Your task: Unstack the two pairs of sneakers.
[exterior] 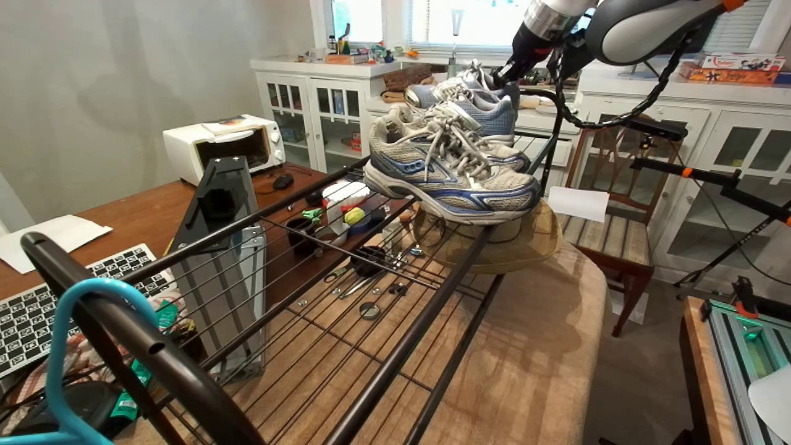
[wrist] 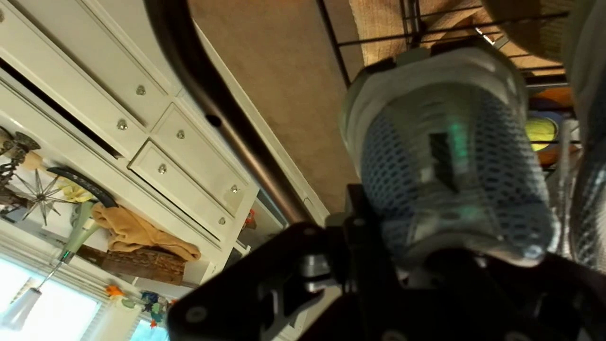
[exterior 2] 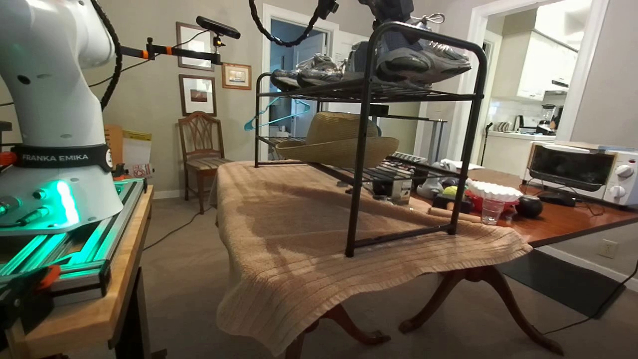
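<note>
Hand (wrist: 405, 258) pinched nearly together on collar of grey-blue sneaker (wrist: 442, 147) below.

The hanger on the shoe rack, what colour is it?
The hanger is light blue; it shows best in an exterior view.

In an exterior view the hand (exterior: 502, 75), at one o'clock, has tips too dark to make out — gripping or slack, I can't tell. Just off centre toward two, the front sneaker (exterior: 454, 176) hides most of a pale sneaker (exterior: 503, 157); at eight, the edge crops a blue hanger (exterior: 59, 337). The wrist view cuts off another sneaker (wrist: 592, 189) at three o'clock.
</note>
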Tool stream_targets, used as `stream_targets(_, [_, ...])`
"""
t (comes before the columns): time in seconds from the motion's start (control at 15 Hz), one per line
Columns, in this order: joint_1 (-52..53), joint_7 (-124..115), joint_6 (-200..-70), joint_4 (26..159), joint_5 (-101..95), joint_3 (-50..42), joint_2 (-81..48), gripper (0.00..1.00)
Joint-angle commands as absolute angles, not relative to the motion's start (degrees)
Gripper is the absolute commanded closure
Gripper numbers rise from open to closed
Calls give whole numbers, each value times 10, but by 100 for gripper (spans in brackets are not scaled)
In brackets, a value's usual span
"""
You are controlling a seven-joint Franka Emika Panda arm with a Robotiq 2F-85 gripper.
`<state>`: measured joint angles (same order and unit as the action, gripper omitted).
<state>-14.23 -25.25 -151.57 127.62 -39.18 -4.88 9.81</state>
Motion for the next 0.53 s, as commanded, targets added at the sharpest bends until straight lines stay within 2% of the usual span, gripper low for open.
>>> stream_targets(0.0, [-147,-254,-1525,1282,-409,-53,99,97])
stream_targets(0.07, [-145,-250,-1524,1282,-403,-54,98,97])
stream_targets(0.13, [-144,-251,-1519,1282,-399,-54,97,88])
stream_targets(0.2, [-142,-248,-1518,1283,-393,-54,97,63])
stream_targets(0.33, [-141,-252,-1515,1282,-390,-53,98,60])
stream_targets(0.47, [-144,-271,-1517,1281,-396,-51,104,44])
